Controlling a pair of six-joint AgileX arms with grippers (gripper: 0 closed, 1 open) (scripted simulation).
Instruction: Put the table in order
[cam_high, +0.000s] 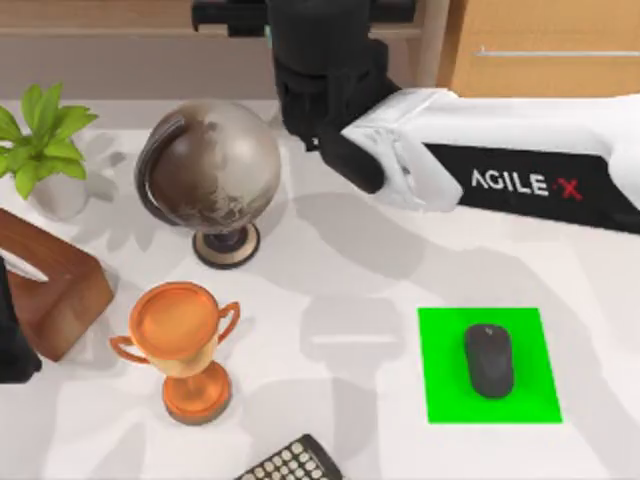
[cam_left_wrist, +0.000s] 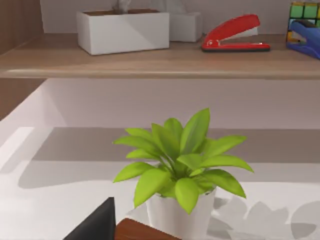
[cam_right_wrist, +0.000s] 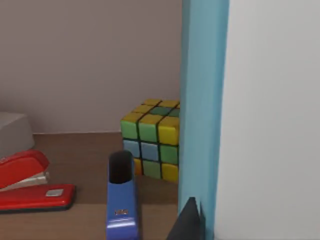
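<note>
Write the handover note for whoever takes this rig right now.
Left gripper: parked at the table's left edge, by the plant and wooden block.
Right gripper: up at the back shelf, near the cube and blue stapler, holding a teal-and-white book.
On the table: globe, trophy, calculator, mouse on its mat.
Left: probably globe, trophy and calculator.

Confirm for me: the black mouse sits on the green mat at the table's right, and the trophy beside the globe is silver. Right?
Not quite. In the top view the trophy is copper-orange, not silver. The black mouse does sit on the green mat at the right, and the trophy stands near the globe.
</note>
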